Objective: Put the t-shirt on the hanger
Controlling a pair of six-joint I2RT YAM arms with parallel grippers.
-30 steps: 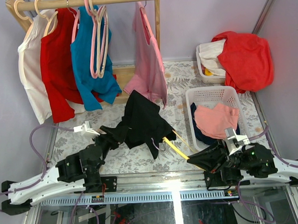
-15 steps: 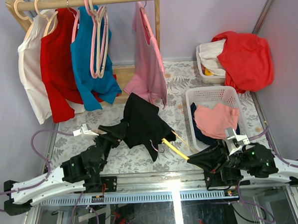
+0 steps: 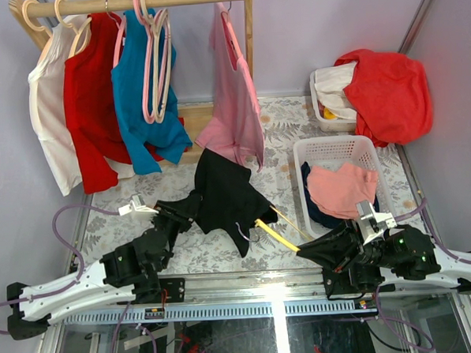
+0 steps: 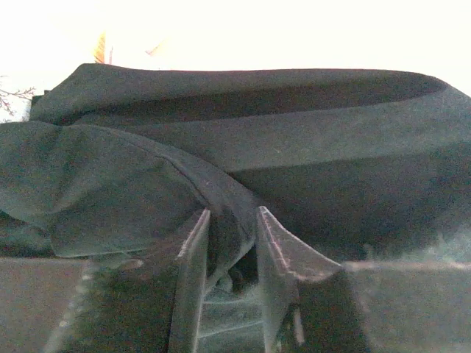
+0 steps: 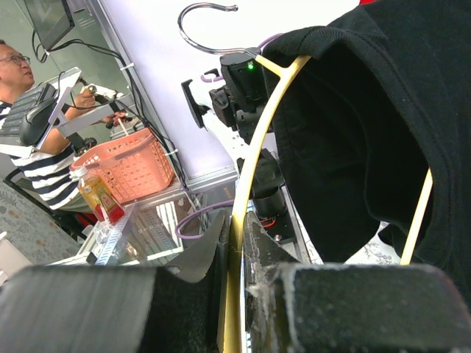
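Observation:
The black t-shirt (image 3: 225,194) hangs above the table's middle, draped over the yellow hanger (image 3: 276,235). My left gripper (image 3: 183,208) is closing on the shirt's left edge; in the left wrist view black cloth (image 4: 294,147) is between the fingers (image 4: 193,250). My right gripper (image 3: 304,252) is shut on the hanger's arm. In the right wrist view the yellow arm (image 5: 254,154) runs up from between the fingers (image 5: 257,243) to the metal hook (image 5: 206,29), with the shirt (image 5: 368,125) over its right side.
A wooden rack (image 3: 131,2) at the back left holds white, red, teal-blue (image 3: 136,95) and pink (image 3: 236,105) shirts and pink hangers. A white basket (image 3: 333,151) with clothes stands at the right, a bin under red cloth (image 3: 385,89) behind it.
My left gripper has barely moved at the shirt's edge. The shirt has shifted slightly. The right gripper and the hanger have barely moved.

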